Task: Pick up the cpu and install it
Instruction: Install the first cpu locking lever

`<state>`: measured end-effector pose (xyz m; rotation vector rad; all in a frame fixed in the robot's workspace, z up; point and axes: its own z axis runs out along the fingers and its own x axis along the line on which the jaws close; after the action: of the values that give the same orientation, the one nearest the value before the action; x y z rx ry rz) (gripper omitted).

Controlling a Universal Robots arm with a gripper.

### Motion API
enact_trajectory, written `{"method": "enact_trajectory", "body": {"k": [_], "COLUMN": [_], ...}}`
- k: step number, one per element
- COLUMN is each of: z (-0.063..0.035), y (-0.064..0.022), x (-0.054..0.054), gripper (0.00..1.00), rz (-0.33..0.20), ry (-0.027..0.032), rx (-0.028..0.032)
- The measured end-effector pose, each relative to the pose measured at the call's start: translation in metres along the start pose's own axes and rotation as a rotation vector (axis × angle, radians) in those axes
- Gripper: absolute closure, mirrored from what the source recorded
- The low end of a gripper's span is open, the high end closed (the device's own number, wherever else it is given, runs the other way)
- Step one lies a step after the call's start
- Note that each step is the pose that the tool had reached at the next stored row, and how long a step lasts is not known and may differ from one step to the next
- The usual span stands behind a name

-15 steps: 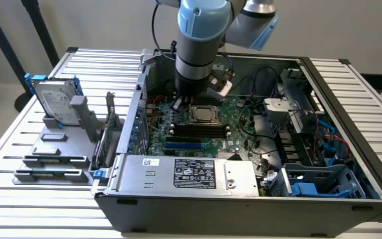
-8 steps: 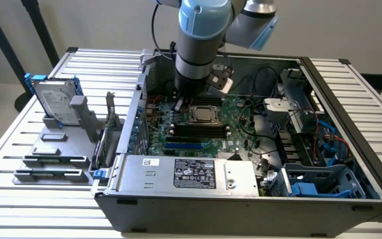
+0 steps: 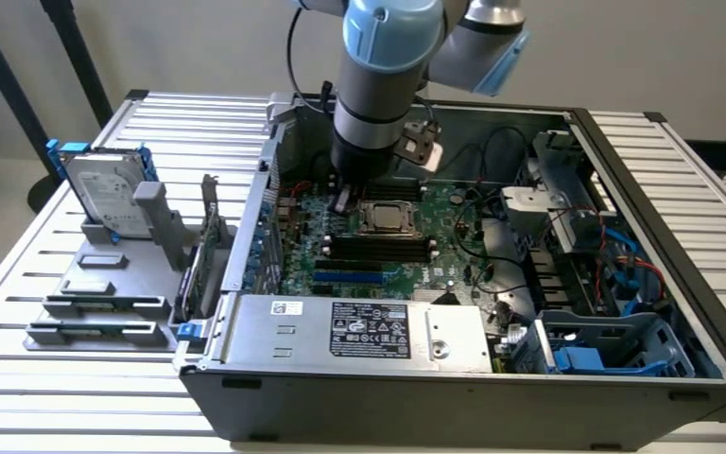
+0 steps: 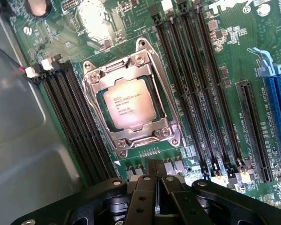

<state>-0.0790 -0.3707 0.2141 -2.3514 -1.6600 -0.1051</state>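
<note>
Just ahead of the empty, pressed-together jaws of the gripper (image 4: 155, 185), the cpu (image 4: 129, 104) sits in its socket (image 4: 131, 105), apparently installed.

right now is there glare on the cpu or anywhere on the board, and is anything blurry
Wrist view: the cpu in its socket has a mild sheen, print still visible; strong glare washes out a board patch; the shut gripper is dark and soft. Exterior view: even light, the arm shades the socket area.
</note>
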Motion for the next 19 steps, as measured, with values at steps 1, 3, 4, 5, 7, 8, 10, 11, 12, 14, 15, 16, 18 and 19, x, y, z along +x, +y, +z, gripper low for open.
{"method": "enact_trajectory", "body": {"k": [1, 3, 4, 5, 7, 8, 10, 11, 12, 14, 15, 16, 18, 19], "z": [0.0002, 0.0006, 0.001, 0.0015, 0.0026, 0.0032, 0.004, 0.0043, 0.0044, 0.0047, 0.0048, 0.0048, 0.0048, 0.0048], "y": [-0.0001, -0.0004, -0.0007, -0.0011, -0.0021, -0.0027, -0.0035, -0.0037, -0.0039, -0.0044, -0.0044, -0.0044, -0.0045, -0.0045], "x": [0.0, 0.002, 0.002, 0.004, 0.007, 0.008, 0.011, 0.012, 0.012, 0.013, 0.014, 0.014, 0.014, 0.014], "gripper": [0.89, 0.89, 0.89, 0.89, 0.89, 0.89, 0.89, 0.89, 0.89, 0.89, 0.89, 0.89, 0.89, 0.89], "rz": [-0.015, -0.039, -0.049, -0.056, -0.067, -0.072, -0.085, -0.094, -0.103, -0.118, -0.124, -0.125, -0.125, -0.125], "ry": [-0.0026, -0.0071, -0.0091, -0.0107, -0.0134, -0.0145, -0.0177, -0.0195, -0.0216, -0.0248, -0.0264, -0.0271, -0.0273, -0.0274], "rx": [0.0032, 0.0083, 0.0101, 0.0112, 0.0127, 0.0133, 0.0158, 0.0174, 0.0188, 0.0215, 0.0227, 0.0227, 0.0227, 0.0228]}}
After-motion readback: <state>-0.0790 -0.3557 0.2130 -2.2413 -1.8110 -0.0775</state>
